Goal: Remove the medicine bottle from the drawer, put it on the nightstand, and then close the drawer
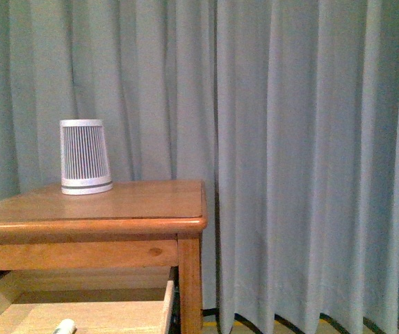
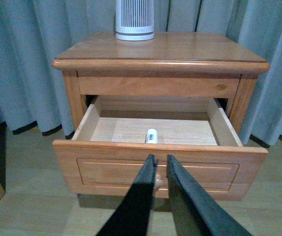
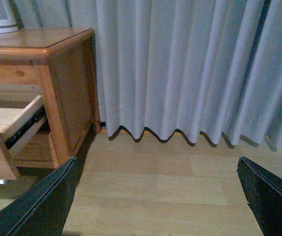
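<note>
Left side first: my left gripper [image 2: 160, 158] sits right in front of the pulled-out upper drawer [image 2: 106, 169], fingers nearly pressed together with just a slit between them. The little round knob [image 2: 156, 183] shows in that slit, but I can't tell if it's actually pinched. The medicine bottle [image 2: 151, 135] is lying on the drawer's pale bottom, about midway across, close to the front panel. Up on the nightstand [image 1: 151, 202] top, a white ribbed canister [image 1: 85, 156] stands upright toward the back left corner. Further right it's all grey-blue curtain [image 1: 311, 160] hanging down to the wooden floor [image 3: 155, 187]. My right gripper [image 3: 156, 164] hovers over that floor beside the nightstand, spread wide, holding nothing.
</note>
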